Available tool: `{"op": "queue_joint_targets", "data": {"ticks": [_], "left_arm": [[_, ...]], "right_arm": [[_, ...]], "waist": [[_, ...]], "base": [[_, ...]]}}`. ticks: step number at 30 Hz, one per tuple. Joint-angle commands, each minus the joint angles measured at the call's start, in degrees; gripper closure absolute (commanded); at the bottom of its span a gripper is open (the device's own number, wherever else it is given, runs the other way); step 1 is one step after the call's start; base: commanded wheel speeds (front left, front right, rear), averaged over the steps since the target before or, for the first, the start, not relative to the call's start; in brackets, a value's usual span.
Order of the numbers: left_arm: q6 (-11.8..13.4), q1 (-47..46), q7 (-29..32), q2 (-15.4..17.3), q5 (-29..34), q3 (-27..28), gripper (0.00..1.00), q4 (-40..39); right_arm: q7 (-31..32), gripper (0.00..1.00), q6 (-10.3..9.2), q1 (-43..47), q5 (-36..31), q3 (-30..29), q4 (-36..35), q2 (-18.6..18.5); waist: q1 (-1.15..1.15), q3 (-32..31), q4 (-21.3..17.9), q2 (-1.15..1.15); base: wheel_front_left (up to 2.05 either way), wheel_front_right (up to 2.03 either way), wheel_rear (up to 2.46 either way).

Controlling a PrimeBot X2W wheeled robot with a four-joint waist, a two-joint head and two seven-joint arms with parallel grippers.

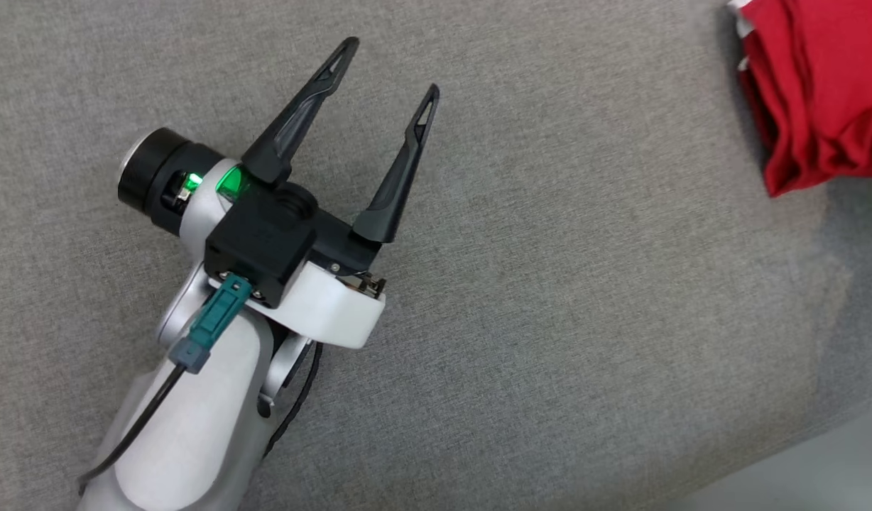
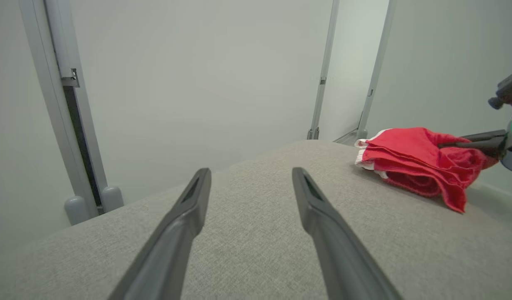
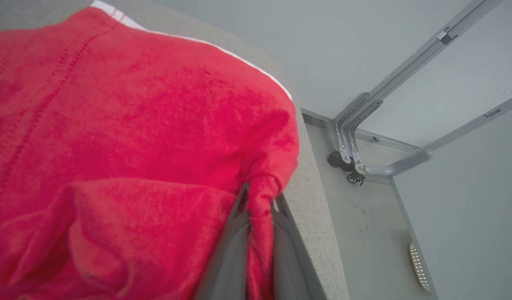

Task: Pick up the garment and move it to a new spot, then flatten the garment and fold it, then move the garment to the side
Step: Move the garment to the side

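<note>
- The left claw [image 1: 388, 71] hangs over the gray table [image 1: 585, 319]. Its two dark fingers are wide apart, and nothing is between them.
- In the left wrist view, the left claw [image 2: 251, 171] points across the table top. Its fingers hold nothing.
- A small green light [image 1: 230, 181] glows on the left wrist. A blue-green plug [image 1: 219, 316] with a black wire sits on the arm behind it.
- The red garment [image 1: 819, 85] is at the top right corner of the head view, well apart from the left claw.
- In the left wrist view, the red garment [image 2: 406, 162] lies in a folded bundle on the table, near its far right edge. It has a white edge on one side. One red corner sticks out toward the near side.
- The right claw [image 2: 448, 143] comes in from the right there. Its fingers reach into the top of the bundle.
- In the right wrist view, the right claw [image 3: 260, 196] is pressed together on a bunched bit of the red garment [image 3: 135, 146]. The red cloth is squeezed between the two fingers.
- Next to the garment you can see the edge of the table [image 3: 314, 216], with the pale floor [image 3: 364, 233] below it.
- Gray metal poles [image 3: 406, 71] stand against the pale walls.
</note>
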Motion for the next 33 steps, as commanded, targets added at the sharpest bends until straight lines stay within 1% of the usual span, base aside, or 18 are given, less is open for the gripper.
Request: {"op": "queue_joint_targets", "data": {"ticks": [1,3,4,6,7,8,9,11,14,18,19,22,26,30,33], "left_arm": [[-0.3,-1.8,0.1,0.1,0.5,-0.5,0.0,-0.2],[-0.5,-2.8,0.0,-0.2,0.7,-1.0,0.0,0.0],[-0.4,-3.2,0.0,-0.3,0.9,-1.3,0.0,0.0],[-0.5,-3.7,-0.1,-0.5,0.9,-1.7,0.0,0.2],[-0.5,-3.9,-0.2,-0.6,0.9,-1.9,0.0,0.4],[-0.5,-4.0,-0.1,-0.6,0.8,-2.0,0.0,0.5],[-0.5,-4.0,-0.1,-0.6,0.8,-2.0,0.0,0.5],[-0.5,-4.0,-0.3,-0.6,0.6,-2.2,0.0,0.9],[-0.3,-3.1,-1.0,-0.4,0.1,-2.1,0.0,1.7],[0.3,-0.8,-2.1,0.1,-1.1,-1.4,0.0,3.4],[0.6,-0.1,-2.3,0.1,-1.4,-1.3,0.0,3.7],[1.5,2.4,-2.9,0.7,-2.4,-0.3,0.0,4.8],[2.6,5.9,-3.8,0.7,-3.6,0.5,0.0,6.2],[4.1,9.3,-4.8,0.6,-5.3,1.9,0.0,7.3],[5.1,11.5,-5.4,0.6,-6.4,3.0,0.0,7.8]], "right_arm": [[-0.5,1.0,-0.13,-2.1,0.4,-0.8,0.6,-0.5],[-0.8,1.0,-0.13,-3.4,0.7,-2.1,1.9,-1.1],[-0.9,1.0,-0.13,-4.0,1.2,-2.6,2.4,-0.8],[-0.9,0.52,-0.13,-4.9,1.8,-3.9,5.1,-0.1],[-0.9,0.16,-0.13,-5.4,1.7,-4.3,6.0,0.4],[-0.9,0.0,-0.13,-5.9,2.1,-4.9,6.7,0.9],[-0.9,0.0,-0.13,-5.9,2.1,-4.9,6.7,0.9],[-0.9,0.0,-0.13,-5.7,2.4,-6.1,9.1,1.2],[-0.9,0.0,-0.13,-3.8,2.7,-8.8,9.4,2.2],[-0.9,0.0,-0.13,1.6,2.5,-15.7,5.4,3.4],[-0.9,0.0,-0.13,3.0,1.8,-17.7,3.3,3.7],[-0.8,0.0,-0.13,9.3,-0.1,-23.9,-2.6,6.3],[-0.8,0.0,-0.13,17.3,-3.7,-30.8,-11.7,11.5],[-0.8,0.0,-0.13,23.8,-7.4,-33.9,-20.6,17.0],[-0.8,0.0,-0.13,27.8,-9.7,-34.4,-26.0,20.8]], "waist": [[0.0,3.5,1.1,0.0],[0.0,4.5,1.4,0.0],[0.0,4.8,1.5,0.0],[0.0,5.2,1.6,0.0],[0.0,5.3,1.6,0.0],[0.0,5.3,1.6,0.0],[0.0,5.3,1.6,0.0],[0.0,5.1,1.6,0.0],[0.0,3.7,1.4,0.0],[0.0,0.2,0.8,0.0],[0.0,-0.7,0.7,0.0],[0.0,-3.7,0.2,0.0],[0.0,-7.7,0.0,0.0],[0.0,-11.1,0.4,0.0],[0.0,-13.4,1.2,0.0]], "base": [[0.0,0.0,0.0],[0.0,0.0,0.0],[0.0,0.0,0.0],[0.0,0.0,0.0],[0.0,0.0,0.0],[0.0,0.0,0.0],[0.0,0.0,0.0],[0.0,0.0,0.0],[0.0,0.0,0.0],[0.0,0.0,0.0],[0.0,0.0,0.0],[0.0,0.0,0.0],[0.0,0.0,0.0],[0.0,0.0,0.0],[0.0,0.0,0.0]]}}
